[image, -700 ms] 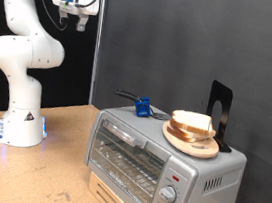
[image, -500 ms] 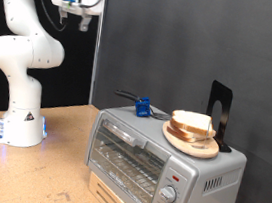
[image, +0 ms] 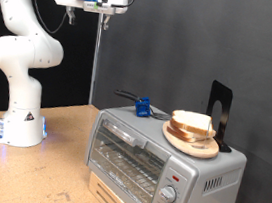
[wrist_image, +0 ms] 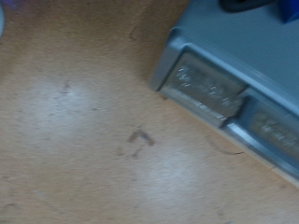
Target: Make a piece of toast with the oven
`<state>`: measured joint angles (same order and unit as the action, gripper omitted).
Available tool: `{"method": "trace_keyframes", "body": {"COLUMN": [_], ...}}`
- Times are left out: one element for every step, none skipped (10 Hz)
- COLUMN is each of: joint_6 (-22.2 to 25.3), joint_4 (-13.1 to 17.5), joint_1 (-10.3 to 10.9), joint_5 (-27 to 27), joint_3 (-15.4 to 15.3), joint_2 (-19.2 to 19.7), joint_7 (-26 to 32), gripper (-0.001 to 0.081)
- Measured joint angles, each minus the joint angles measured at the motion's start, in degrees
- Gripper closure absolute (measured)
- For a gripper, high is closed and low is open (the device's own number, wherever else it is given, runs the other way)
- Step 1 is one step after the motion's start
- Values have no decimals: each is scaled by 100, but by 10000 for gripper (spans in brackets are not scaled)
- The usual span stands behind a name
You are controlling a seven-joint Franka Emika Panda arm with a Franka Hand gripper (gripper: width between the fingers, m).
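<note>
Toast slices [image: 192, 123] sit stacked on a round wooden plate [image: 191, 141] on the roof of the oven [image: 164, 162], toward the exterior view's right end of that roof; I cannot separate a single slice from the stack at this resolution. From my remote station, the largest body I see is the white arm [image: 21, 56], standing on its base to the exterior view's left of the oven, well apart from it, on the wooden table [image: 36, 174]. Next in size, the oven is a silver-grey box with its glass-fronted door closed, a wire rack visible behind the glass, and round knobs [image: 168, 195] with a red light [image: 175, 175] at the exterior view's right of the door. A black upright stand [image: 219, 115] rises behind the plate, at the oven's rear edge. A small blue object [image: 142, 107] with a dark cable rests on the roof, to the exterior view's left of the plate. The gripper [image: 95, 11] hangs high above the table, up and to the exterior view's left of the oven, holding nothing; its fingers are apart. In the wrist view, which is blurred, I see the table and one grey corner of the oven [wrist_image: 234, 79], with no fingertips visible.
</note>
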<state>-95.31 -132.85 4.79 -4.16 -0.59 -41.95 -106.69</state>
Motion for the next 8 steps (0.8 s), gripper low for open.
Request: {"method": "trace_keyframes", "body": {"joint_6": [-328,-741,-1286,-1668,-1569,-1448,-1360,-1309], "joint_4": [-90,-200,-347,-426,-415,-414,-437,-475], "joint_1": [127,287,399,491,462,540,722,881], "joint_5": [-256,-375,-363,-350,-361,-615,-908,-1015], "joint_3": [104,263,391,452,438,521,748,955], "joint_2": [-47,-35,64,225,195,144,100,137], "joint_7": [562,1242,1946,2468,2243,2556,3238,3799], "gripper": [-3,-3,-3,-3,-3,-3,-3,-3]}}
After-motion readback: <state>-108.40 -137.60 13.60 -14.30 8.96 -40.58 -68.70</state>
